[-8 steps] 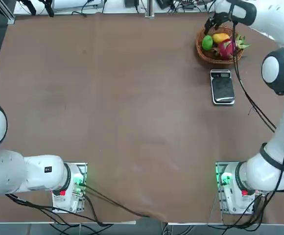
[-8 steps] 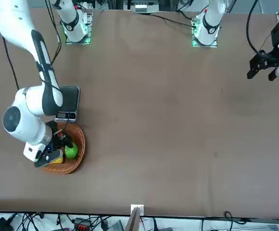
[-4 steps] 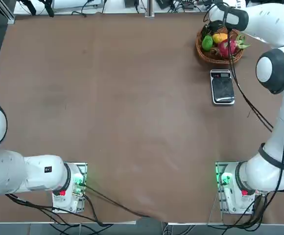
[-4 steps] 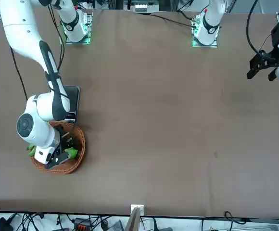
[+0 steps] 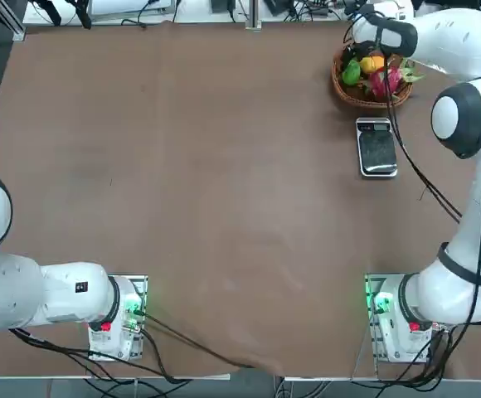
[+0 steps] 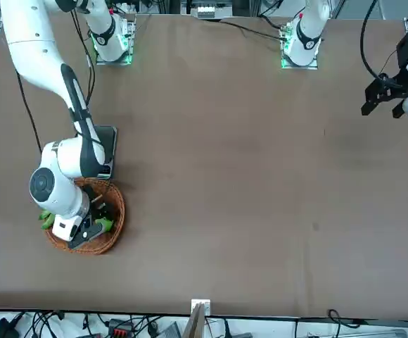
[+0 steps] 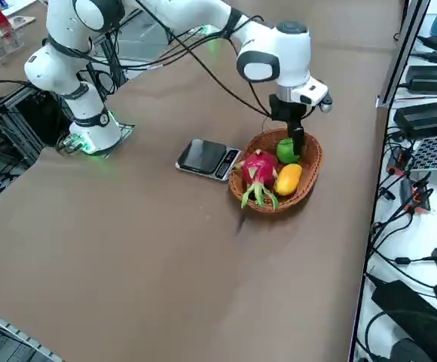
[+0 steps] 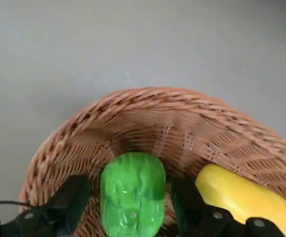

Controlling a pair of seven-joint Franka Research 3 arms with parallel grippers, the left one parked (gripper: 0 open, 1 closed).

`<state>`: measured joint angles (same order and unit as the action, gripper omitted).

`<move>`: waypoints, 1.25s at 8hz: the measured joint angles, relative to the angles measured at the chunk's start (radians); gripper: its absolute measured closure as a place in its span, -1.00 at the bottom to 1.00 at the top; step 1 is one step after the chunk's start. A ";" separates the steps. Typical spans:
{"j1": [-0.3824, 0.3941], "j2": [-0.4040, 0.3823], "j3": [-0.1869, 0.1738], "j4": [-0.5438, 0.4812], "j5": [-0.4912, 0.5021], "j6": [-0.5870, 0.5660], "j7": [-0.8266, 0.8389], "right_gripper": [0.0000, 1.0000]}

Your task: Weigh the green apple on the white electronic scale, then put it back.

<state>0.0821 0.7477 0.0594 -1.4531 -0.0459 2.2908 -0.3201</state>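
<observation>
The green apple (image 8: 133, 190) lies in a wicker basket (image 8: 148, 118) at the table's far right, beside a yellow-orange fruit (image 8: 241, 195). My right gripper (image 8: 130, 200) is lowered into the basket with its fingers (image 8: 71, 197) open on either side of the apple; a small gap shows at one finger. From the side, the gripper (image 7: 294, 142) stands upright over the apple (image 7: 283, 151). The white electronic scale (image 5: 377, 148) lies on the table just in front of the basket (image 5: 344, 89), with nothing on its dark platform.
A pink dragon fruit (image 7: 258, 169) and the yellow-orange fruit (image 7: 288, 179) share the basket. Cables and equipment lie beyond the table's far edge. Brown tabletop stretches to the left of the scale.
The right gripper has come down around the green apple. Its fingers stayed open. Apple, other fruit and scale have not moved.
</observation>
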 joint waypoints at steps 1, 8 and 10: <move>0.000 0.014 0.000 0.000 0.000 0.004 0.000 -1.00; -0.001 0.029 -0.002 -0.014 -0.007 0.006 -0.021 -0.53; -0.001 0.020 -0.004 -0.007 -0.006 -0.002 -0.030 -0.46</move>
<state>0.0806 0.7676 0.0554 -1.4605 -0.0523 2.2892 -0.3503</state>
